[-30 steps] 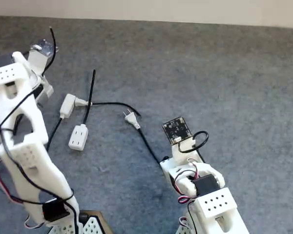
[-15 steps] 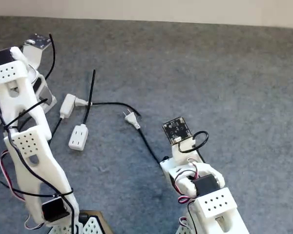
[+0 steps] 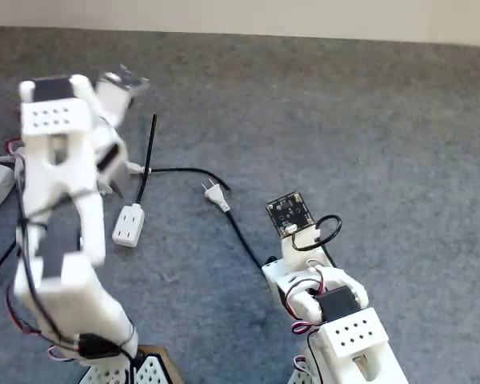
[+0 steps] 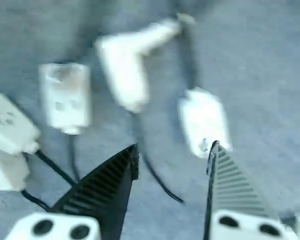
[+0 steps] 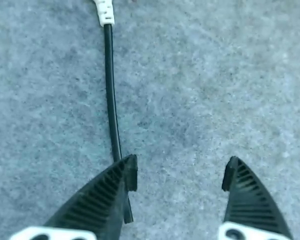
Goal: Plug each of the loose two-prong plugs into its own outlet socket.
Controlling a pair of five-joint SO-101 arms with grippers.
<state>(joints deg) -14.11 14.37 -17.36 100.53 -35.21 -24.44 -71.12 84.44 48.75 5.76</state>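
Two-prong plug [image 3: 215,194] lies loose mid-frame; the left end effector [image 4: 173,146], spread and empty, should pinch its body squarely, prongs left clear.

Left arm [image 3: 60,208]: is standing tall along the left side of the high view, running from the lower-left base up to its wrist in the upper left.
Left gripper [image 4: 172,152]: is pointing down, with its jaws standing apart.
Right arm [image 3: 320,300]: is sitting folded low in the lower middle-right of the high view, with its wrist toward the frame's centre.
Right gripper [image 5: 180,167]: is pointing down, with its jaws gaping wide.
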